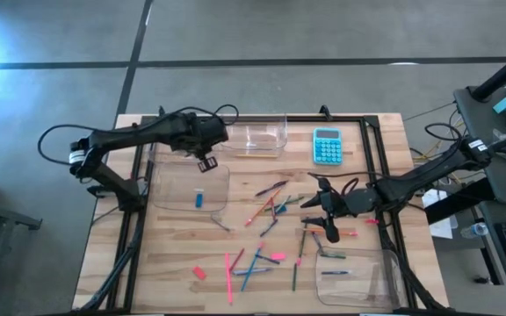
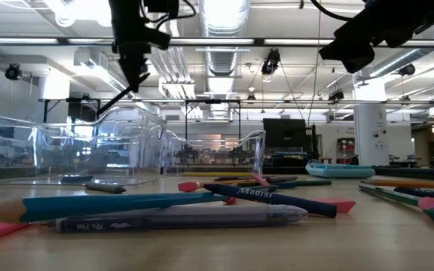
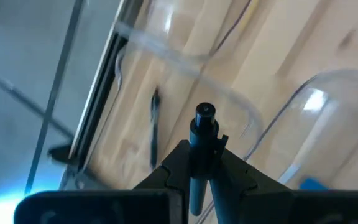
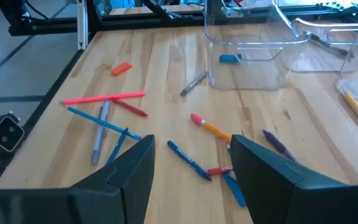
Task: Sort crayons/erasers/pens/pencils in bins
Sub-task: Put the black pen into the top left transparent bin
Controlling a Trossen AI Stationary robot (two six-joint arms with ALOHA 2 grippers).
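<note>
Left pincer (image 3: pixel 202 163) clamps dark pen (image 3: pixel 201 140), long axis slanted, above rim of bin (image 1: pixel 169 186) holding blue eraser (image 1: pixel 198 198). Right pincer (image 4: pixel 191 165) spread wide, empty, over scattered sticks on table (image 1: pixel 174 254).

A grey concrete floor (image 1: pixel 262 35) surrounds the wooden tabletop (image 1: pixel 244 294), crossed by dark seam lines, with a bright bluish glare at one far corner. Beyond the tabletop's far edge lies a large open hall: white ceiling ducts (image 2: pixel 228 26), rows of bright ceiling lights (image 2: pixel 89 9), a white column (image 2: pixel 368 139), dark monitors (image 2: pixel 285 135) and desks in the distance.
</note>
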